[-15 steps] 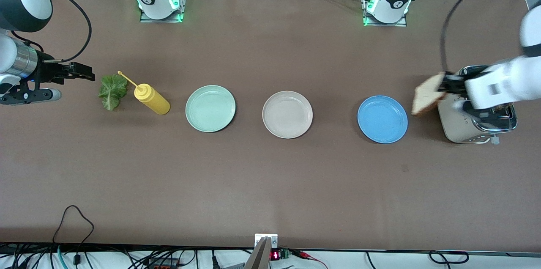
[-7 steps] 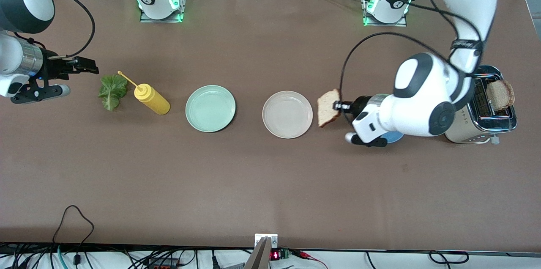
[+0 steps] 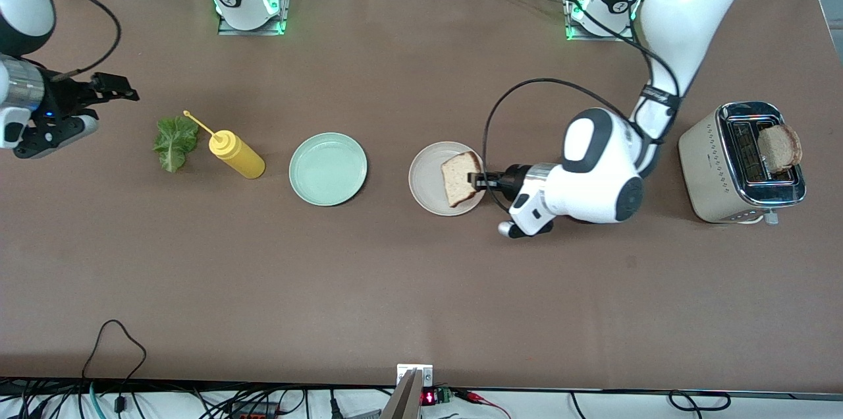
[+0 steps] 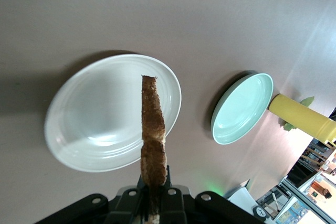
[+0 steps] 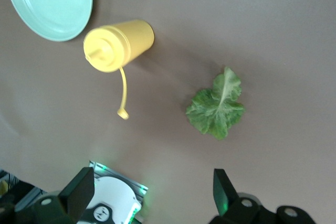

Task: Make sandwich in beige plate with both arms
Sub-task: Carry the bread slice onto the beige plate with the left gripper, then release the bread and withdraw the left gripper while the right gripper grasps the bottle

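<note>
Bread slice, clamped edge-on in the left hand, hangs over the beige plate at the frame's centre. Mint plate, yellow bottle and lettuce leaf line up toward the left edge, where the right hand hovers with fingers apart. Another slice stands in the toaster at right.

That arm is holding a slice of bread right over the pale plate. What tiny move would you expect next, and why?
Probably lower and let go. The left gripper is shut on the bread slice, held on edge over the beige plate, not yet lying flat. The open right gripper waits near the lettuce leaf.
</note>
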